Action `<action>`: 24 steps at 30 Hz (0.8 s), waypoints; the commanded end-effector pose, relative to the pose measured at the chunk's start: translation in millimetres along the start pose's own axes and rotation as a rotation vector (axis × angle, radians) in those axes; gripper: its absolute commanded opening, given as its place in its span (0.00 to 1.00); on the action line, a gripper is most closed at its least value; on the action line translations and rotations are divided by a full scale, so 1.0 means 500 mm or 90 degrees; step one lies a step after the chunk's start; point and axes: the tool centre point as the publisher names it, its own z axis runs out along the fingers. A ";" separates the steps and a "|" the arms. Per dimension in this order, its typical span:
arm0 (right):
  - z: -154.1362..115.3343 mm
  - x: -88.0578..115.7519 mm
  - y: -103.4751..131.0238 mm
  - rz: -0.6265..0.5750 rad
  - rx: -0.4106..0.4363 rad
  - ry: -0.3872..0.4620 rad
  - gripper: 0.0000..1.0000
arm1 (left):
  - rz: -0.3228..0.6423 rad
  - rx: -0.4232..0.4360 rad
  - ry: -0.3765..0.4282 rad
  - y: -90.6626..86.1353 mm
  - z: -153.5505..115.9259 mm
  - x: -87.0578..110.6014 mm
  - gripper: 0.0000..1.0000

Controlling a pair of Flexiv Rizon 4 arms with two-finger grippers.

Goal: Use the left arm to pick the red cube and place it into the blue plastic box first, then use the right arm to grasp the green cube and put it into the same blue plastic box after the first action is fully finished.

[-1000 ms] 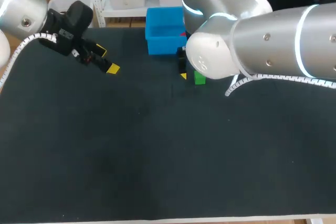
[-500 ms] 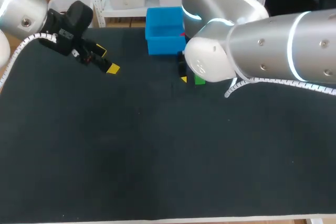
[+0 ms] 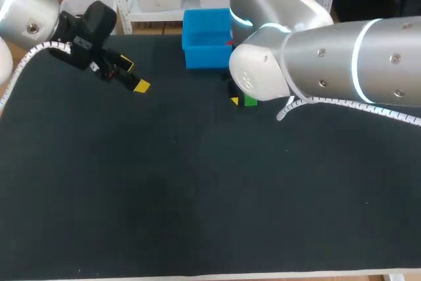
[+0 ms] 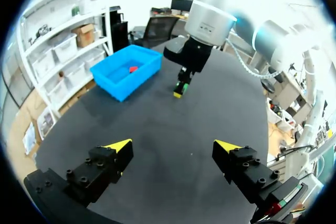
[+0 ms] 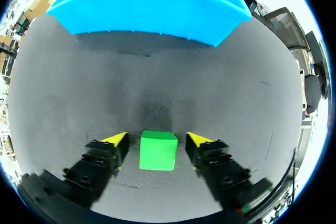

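The green cube (image 5: pixel 157 151) lies on the black table just in front of the blue plastic box (image 5: pixel 152 9). My right gripper (image 5: pixel 156 139) is down around it, a yellow tip on each side with a narrow gap to the cube, so it is open. In the head view my right arm covers most of the green cube (image 3: pixel 250 101). The red cube (image 4: pixel 133 69) lies inside the blue box (image 4: pixel 123 85). My left gripper (image 3: pixel 134 76) hovers open and empty at the table's far left, well away from the box (image 3: pixel 207 56).
My right arm's big elbow (image 3: pixel 316 64) hangs over the far right part of the table. The table's near edge (image 3: pixel 210 274) runs along the front of the black mat.
My right gripper has sunk around the green cube and its fingers have drawn closer together. The left arm has stayed put.
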 end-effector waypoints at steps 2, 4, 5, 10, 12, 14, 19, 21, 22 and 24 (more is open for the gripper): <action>-0.005 0.001 -0.005 0.002 0.005 0.004 0.00 | 0.002 0.001 -0.003 0.001 0.000 0.003 1.00; -0.014 0.005 -0.010 0.002 0.015 0.007 0.00 | 0.002 0.001 -0.003 0.001 0.000 0.003 1.00; -0.019 0.007 -0.016 0.002 0.015 0.007 0.00 | 0.002 0.001 -0.003 0.001 0.000 0.003 1.00; -0.051 0.023 -0.045 0.009 0.020 0.015 0.00 | 0.002 0.001 -0.003 0.001 0.000 0.003 1.00; -0.072 0.025 -0.056 0.012 0.023 0.014 0.00 | 0.002 0.001 -0.003 0.001 0.000 0.003 1.00; -0.094 0.024 -0.066 0.018 0.025 0.011 0.00 | 0.002 0.001 -0.003 0.001 0.000 0.003 1.00; -0.152 0.007 -0.084 0.023 0.030 -0.007 0.00 | 0.002 0.001 -0.003 0.001 0.000 0.003 1.00; -0.176 -0.001 -0.086 0.023 0.028 -0.018 0.00 | 0.002 0.001 -0.003 0.001 0.000 0.003 1.00; -0.188 -0.006 -0.088 0.023 0.027 -0.024 0.00 | 0.002 0.001 -0.003 0.001 0.000 0.003 1.00; -0.211 -0.015 -0.087 0.022 0.023 -0.036 0.00 | 0.002 0.001 -0.003 0.001 0.000 0.003 1.00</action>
